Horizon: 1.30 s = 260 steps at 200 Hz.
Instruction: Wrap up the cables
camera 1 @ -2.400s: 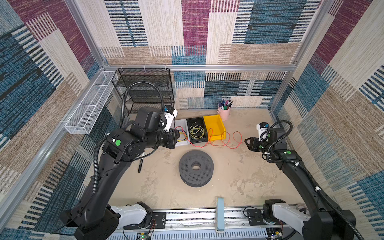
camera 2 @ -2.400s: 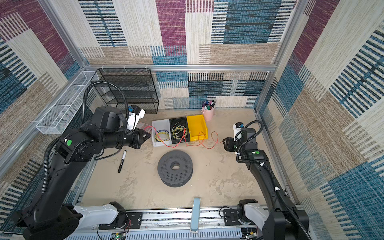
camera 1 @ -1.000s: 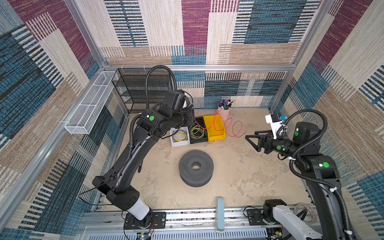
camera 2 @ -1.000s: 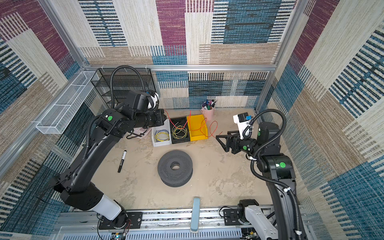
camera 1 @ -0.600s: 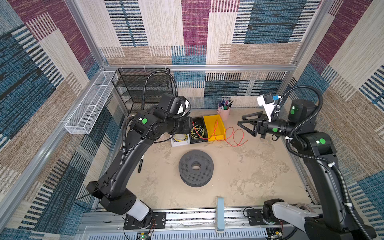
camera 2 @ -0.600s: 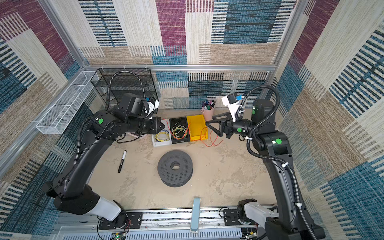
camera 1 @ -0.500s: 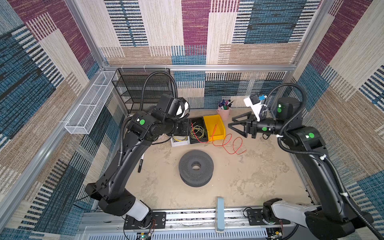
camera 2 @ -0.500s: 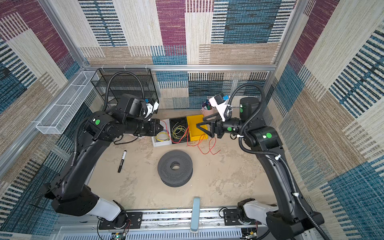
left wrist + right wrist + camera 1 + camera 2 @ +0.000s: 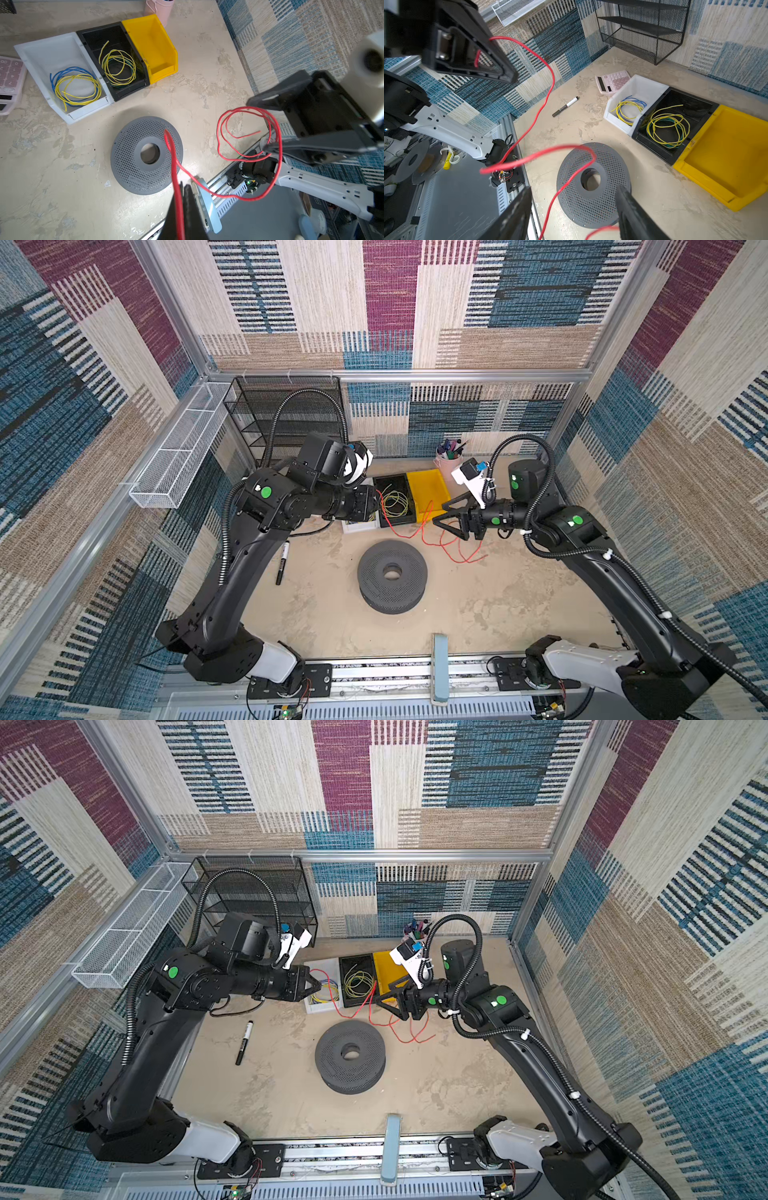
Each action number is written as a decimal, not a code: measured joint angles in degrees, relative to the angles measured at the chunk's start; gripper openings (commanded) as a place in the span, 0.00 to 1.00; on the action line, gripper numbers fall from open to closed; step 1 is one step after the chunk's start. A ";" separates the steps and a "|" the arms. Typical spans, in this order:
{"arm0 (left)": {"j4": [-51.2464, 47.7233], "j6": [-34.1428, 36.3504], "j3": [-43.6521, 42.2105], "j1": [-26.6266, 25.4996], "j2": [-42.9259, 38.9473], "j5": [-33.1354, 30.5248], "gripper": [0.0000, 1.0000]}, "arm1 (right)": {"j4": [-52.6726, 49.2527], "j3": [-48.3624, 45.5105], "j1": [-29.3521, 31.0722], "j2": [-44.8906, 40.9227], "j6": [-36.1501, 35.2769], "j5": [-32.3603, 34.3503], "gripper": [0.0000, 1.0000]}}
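The cables are one thin red wire (image 9: 400,533) (image 9: 360,1006) hanging in the air in loose loops (image 9: 218,133) between the two arms. My left gripper (image 9: 376,506) (image 9: 318,986) (image 9: 184,187) is shut on one end of it, above the white bin. The right gripper (image 9: 439,514) (image 9: 381,996) (image 9: 572,195) is open and faces the left one. Strands of the wire (image 9: 544,99) run between its spread fingers (image 9: 517,207) without being clamped. The loops hang well above the table and a grey perforated spool (image 9: 392,572) (image 9: 350,1056) (image 9: 593,182).
At the back stand a white bin (image 9: 41,52) with a blue-and-yellow coil, a black bin (image 9: 93,35) with a yellow-green coil, and a yellow bin (image 9: 158,41). Nearby are a pink calculator (image 9: 612,82), a black marker (image 9: 282,562), a pink pen cup (image 9: 446,458) and a black wire rack (image 9: 286,414).
The right gripper has swung left from the right side of the table to the hanging wire. My left gripper has come slightly to the right, still holding its end.
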 measured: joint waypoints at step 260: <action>-2.82 1.55 -0.85 14.58 -7.74 17.40 0.00 | 15.67 -14.43 1.16 9.66 5.75 42.18 0.00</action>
